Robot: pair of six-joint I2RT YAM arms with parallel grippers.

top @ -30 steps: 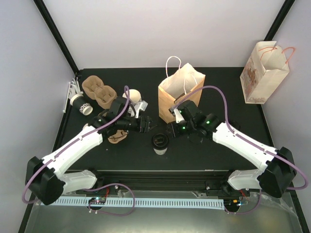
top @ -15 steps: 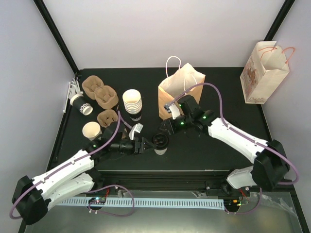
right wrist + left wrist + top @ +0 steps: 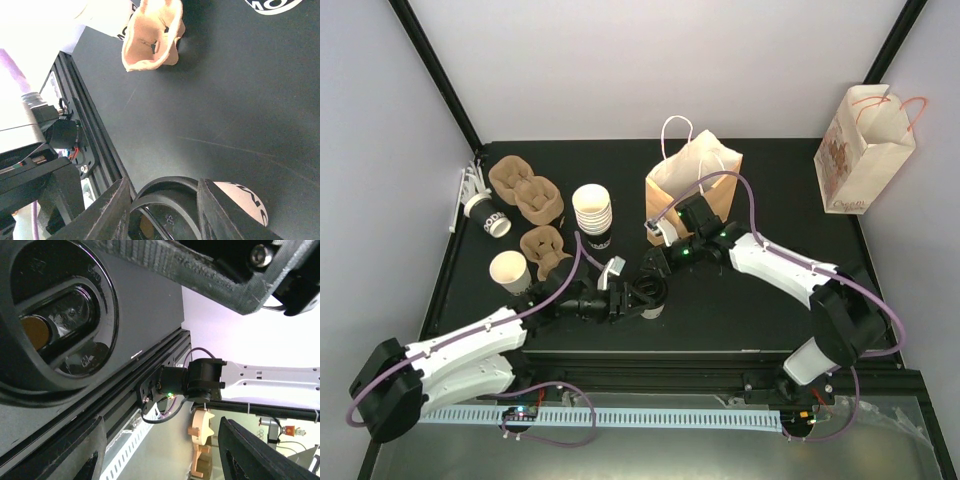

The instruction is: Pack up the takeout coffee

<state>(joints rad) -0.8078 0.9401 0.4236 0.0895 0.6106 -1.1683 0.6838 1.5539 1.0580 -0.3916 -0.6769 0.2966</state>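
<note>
Black fingers of the left gripper point(image 3: 626, 299) stand wide apart, low over the table point(image 3: 800, 170) and aimed sideways at the lidded cup point(image 3: 649, 292). They hold nothing. In its wrist view the black lid point(image 3: 50, 325) looms just ahead of the spread fingers point(image 3: 255, 455), not yet between them.

The right gripper point(image 3: 654, 267) leans down on the same cup from the far side. Its own camera shows the two fingers part-way apart with the lid's rim curving between them. I cannot tell whether they pinch it, press on it or only hover.

A second ago the left arm was up among the spare cups and the right gripper sat beside the brown paper bag point(image 3: 692, 185). Both have since swung in on this one coffee, which has not left its spot near the front edge of the table. To my eye that means the pick-up is starting: one arm steadies or seats the lid, the other takes the body. With both tools crowding one small cup, a nudge could tip it.

Further out, the bag stands open just behind the cup. To the left are a stack of cups point(image 3: 592, 210), an open cup point(image 3: 508, 270), a cup on its side point(image 3: 490, 217) and pulp carriers point(image 3: 525, 188). A printed bag point(image 3: 865, 150) sits well apart at the right.
</note>
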